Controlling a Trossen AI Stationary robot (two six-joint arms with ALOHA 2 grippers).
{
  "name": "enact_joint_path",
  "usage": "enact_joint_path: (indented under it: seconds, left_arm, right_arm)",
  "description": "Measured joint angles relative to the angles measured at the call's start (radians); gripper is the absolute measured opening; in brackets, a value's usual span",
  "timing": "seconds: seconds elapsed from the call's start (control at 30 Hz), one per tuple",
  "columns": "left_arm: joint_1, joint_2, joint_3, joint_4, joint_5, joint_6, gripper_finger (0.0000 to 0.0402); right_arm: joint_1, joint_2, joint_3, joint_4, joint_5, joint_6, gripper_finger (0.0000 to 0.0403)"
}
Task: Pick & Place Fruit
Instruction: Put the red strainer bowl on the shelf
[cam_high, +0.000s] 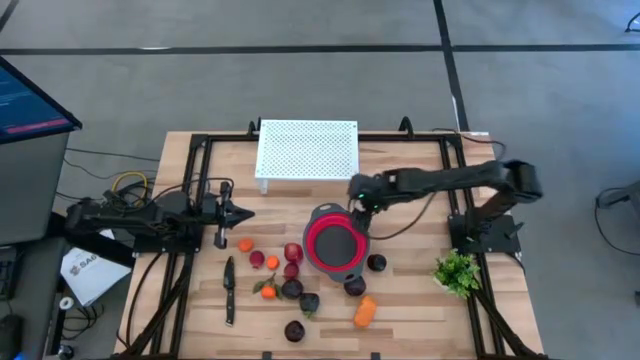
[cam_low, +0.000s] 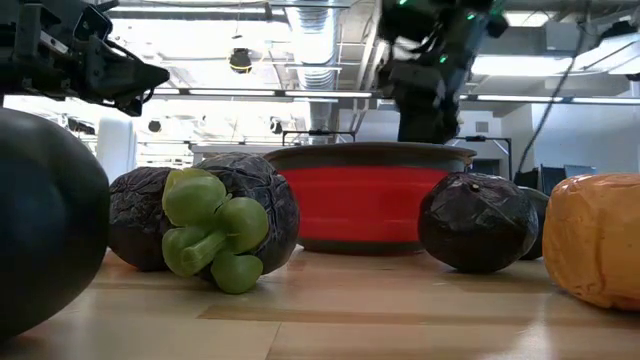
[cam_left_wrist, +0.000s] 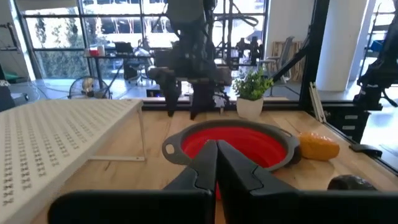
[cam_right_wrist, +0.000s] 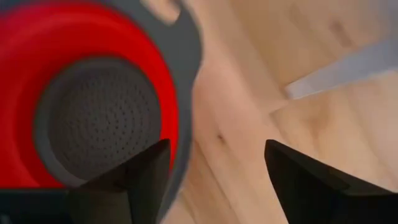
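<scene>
High view shows the right pincer (cam_high: 358, 197) hanging over the far rim of the red bowl (cam_high: 312, 243), its fingers spread with nothing between them, while the fruit (cam_high: 292, 253) lies scattered on the counter (cam_high: 420, 300) on the bowl's near and left sides. The left pincer (cam_high: 236, 213), pressed together and empty, sits closer to the leftmost orange piece (cam_high: 245, 244), so that arm looks better placed for it.

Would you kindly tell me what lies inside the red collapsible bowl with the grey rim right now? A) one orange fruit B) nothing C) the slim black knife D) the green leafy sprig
B: the red collapsible bowl with the grey rim shows only its bare grey perforated base in the high and right wrist views.
</scene>
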Motion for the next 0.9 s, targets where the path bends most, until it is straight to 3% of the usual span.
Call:
enact_joint_path:
  seconds: [0.13,0.27,0.6,0.77,0.9]
  left_arm:
    - [0.0,0.032,0.0,0.006,0.0,-0.001,0.0001]
    - [0.0,0.058,0.0,0.017,0.0,-0.001,0.0001]
    - [0.0,0.081,0.0,0.031,0.0,-0.001,0.0001]
    - [0.0,0.082,0.0,0.037,0.0,-0.001,0.0001]
    - [0.0,0.082,0.0,0.041,0.0,-0.001,0.0001]
  right_arm:
    - [0.021,0.105,0.063,-0.053,-0.005,-0.004,0.0256]
    - [0.038,0.159,0.097,-0.062,0.0,-0.011,0.0225]
    - [0.025,0.17,0.12,-0.047,-0.02,-0.003,0.0022]
    - [-0.012,0.101,0.119,-0.008,-0.1,0.042,0.0038]
    - [-0.049,0.017,0.119,0.079,-0.192,0.057,0.0015]
